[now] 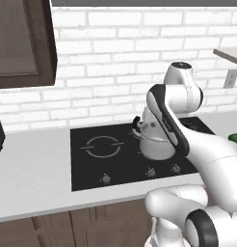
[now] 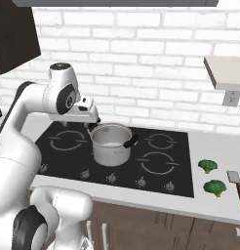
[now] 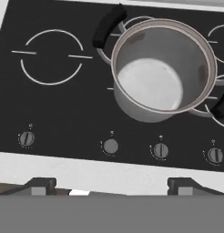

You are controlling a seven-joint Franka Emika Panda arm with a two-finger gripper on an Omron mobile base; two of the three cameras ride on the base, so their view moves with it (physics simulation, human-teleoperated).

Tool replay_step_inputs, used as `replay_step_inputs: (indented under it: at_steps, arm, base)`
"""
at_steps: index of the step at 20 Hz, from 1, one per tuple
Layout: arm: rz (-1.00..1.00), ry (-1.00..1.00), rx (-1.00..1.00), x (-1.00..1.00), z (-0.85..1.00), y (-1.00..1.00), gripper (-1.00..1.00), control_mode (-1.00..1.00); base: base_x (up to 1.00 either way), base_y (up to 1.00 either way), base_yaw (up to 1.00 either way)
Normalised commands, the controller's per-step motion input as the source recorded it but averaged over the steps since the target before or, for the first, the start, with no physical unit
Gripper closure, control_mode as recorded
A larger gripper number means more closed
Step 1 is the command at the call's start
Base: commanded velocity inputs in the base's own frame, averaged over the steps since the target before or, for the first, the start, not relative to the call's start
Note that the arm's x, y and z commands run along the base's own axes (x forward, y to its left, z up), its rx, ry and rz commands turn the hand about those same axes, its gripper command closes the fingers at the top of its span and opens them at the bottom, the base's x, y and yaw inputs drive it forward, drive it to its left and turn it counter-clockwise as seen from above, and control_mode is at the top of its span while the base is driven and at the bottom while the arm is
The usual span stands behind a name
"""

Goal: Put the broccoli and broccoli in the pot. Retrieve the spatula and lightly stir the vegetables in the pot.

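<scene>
Steel pot [image 3: 161, 73] sits empty just below your gripper [image 3: 111, 185], jaws spread wide, both broccoli florets [image 2: 208, 165] well off to its right.

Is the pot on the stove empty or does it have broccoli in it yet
Empty. The pot shows only its bare steel bottom, and both broccoli florets lie on the counter.

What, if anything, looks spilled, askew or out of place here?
Nothing stands out. The pot sits upright and empty on the cooktop; both broccoli florets and the spatula lie on the counter beside it.
</scene>
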Motion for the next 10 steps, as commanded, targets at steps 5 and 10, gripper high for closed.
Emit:
replay_step_inputs:
  at_steps: [5, 10]
  arm:
    - [0.0, 0.04, -0.02, -0.03, -0.12, 0.0, -1.0, -1.0]
    - [0.0, 0.03, 0.0, 0.0, -0.01, 0.0, -1.0, -1.0]
  base:
    - [0.0, 0.0, 0.0]
    - [0.0, 0.0, 0.0]
